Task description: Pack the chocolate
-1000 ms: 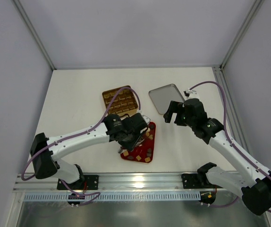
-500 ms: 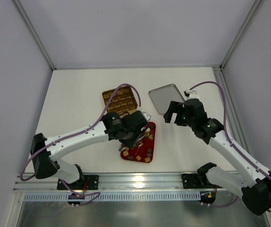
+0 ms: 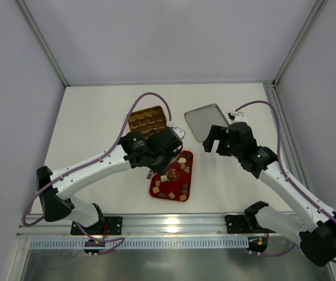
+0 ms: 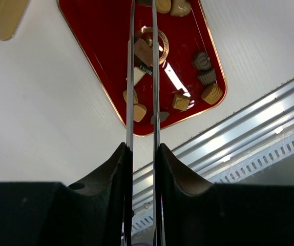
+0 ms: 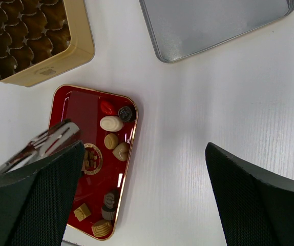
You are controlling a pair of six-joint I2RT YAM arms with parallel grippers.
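Found the chocolate (image 5: 111, 123) scattered in the red tray (image 5: 80, 110) on the counter (image 3: 92, 117). Saw left end effector (image 5: 57, 137) above it, blades a narrow slit apart, any grip impossible to tell. Beyond, saw right end effector (image 5: 144, 148) spread wide, empty.

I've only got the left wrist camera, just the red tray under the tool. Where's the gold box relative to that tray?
Observer: The gold box sits just past the far end of the red tray, with a small gap between them.
Operator: What's the other arm doing?
Observer: The right tool is open and holds nothing, raised off to the tray's right.
Operator: Anything else out there?
Observer: A silver lid lies hollow side up to the right of the gold box.
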